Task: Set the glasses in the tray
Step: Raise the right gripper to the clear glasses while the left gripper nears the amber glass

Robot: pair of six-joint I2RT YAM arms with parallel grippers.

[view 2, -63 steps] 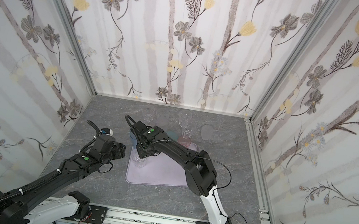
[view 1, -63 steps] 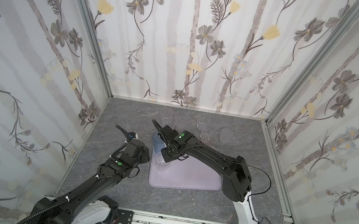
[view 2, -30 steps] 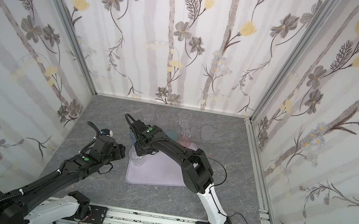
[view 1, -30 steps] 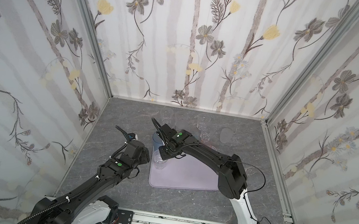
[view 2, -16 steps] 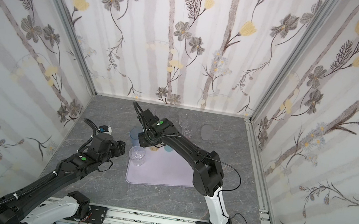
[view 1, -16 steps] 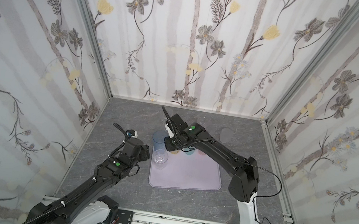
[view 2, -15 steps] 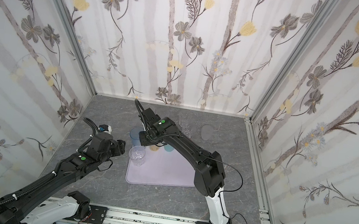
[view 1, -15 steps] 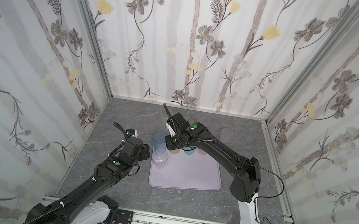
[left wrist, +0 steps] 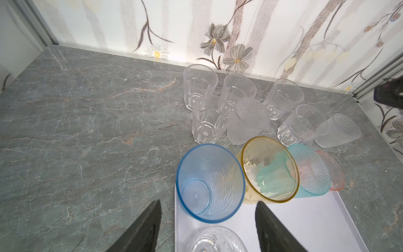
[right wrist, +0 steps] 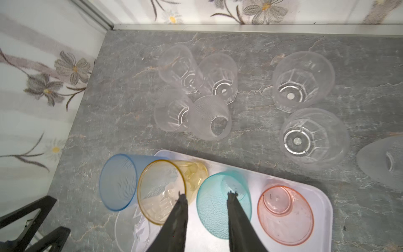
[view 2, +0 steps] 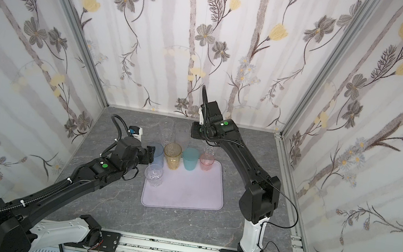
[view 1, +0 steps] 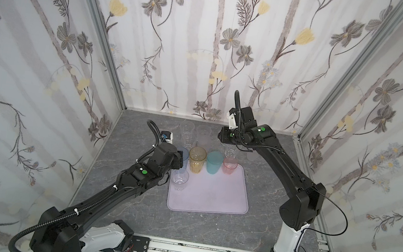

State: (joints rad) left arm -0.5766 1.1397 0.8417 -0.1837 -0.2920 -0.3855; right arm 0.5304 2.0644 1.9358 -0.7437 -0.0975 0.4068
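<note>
my left hand (left wrist: 207, 203) is wide open and holds nothing, right by the blue glass (left wrist: 209, 183). my right hand (right wrist: 206, 194) is a little open and empty, high over the tray (view 1: 211, 194). the blue glass and four more stand in the tray, and the clear glasses (left wrist: 200, 87) stand on the counter (view 1: 128, 202) behind it.

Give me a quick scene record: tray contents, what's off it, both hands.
tray: lilac, flat on the table
on tray, far edge: blue, amber, teal, pink
on tray, left side: one clear glass, upright
off tray: five clear glasses and two frosted glasses on the table beyond the far edge
left hand: open, empty, low beside blue
right hand: open, empty, raised above the glasses
</note>
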